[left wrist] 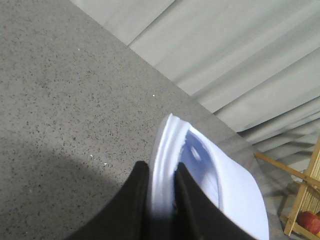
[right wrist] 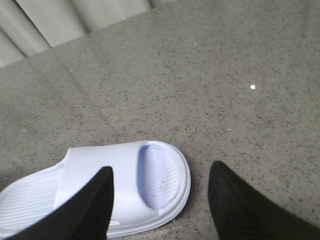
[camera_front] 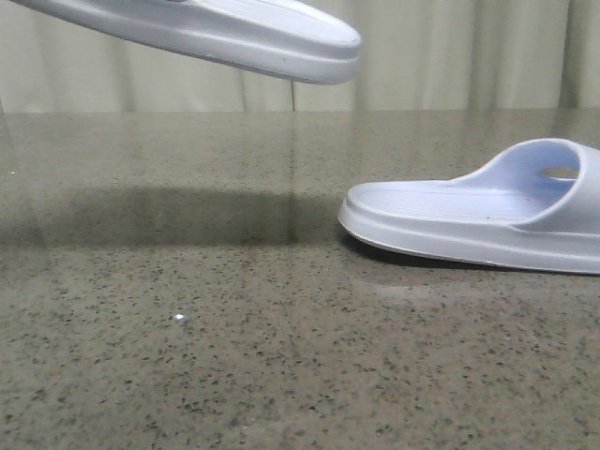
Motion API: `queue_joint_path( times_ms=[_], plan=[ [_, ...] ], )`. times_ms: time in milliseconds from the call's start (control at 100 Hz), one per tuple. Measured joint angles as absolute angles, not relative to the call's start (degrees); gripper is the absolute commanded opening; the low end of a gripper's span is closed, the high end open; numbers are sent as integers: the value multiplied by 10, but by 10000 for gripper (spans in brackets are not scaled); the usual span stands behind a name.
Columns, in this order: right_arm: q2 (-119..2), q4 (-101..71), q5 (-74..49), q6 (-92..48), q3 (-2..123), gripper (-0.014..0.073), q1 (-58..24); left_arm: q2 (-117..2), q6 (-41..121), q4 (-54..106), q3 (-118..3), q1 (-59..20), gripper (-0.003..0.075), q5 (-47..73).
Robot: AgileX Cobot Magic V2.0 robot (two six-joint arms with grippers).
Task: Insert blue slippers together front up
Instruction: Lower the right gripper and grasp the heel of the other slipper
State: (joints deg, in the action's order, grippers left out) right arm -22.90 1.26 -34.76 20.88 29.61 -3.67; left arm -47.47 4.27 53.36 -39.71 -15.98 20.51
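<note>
Pale blue foam, one slipper [camera_front: 234, 37] hangs tilted in the air above the speckled stone surface [camera_front: 187, 309], the left end effector [left wrist: 162, 200] clamped on its edge (sole and footbed pinched between black fingers [left wrist: 135, 200]). Its mate [camera_front: 487, 216] lies flat on the surface at the right, sole down. Above it the right end effector [right wrist: 160, 200] hovers, fingers spread apart and holding nothing.
</note>
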Motion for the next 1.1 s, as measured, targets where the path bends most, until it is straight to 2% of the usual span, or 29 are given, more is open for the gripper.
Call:
queue_joint_path(
  times_ms=[420, 1100],
  plan=[
    [-321, 32, -297, 272, 252, 349, -37, -475, 44, 534, -388, -160, 16, 233],
    [-534, -24, -181, 276, 249, 349, -37, -475, 45, 534, -388, -160, 16, 244]
  ],
)
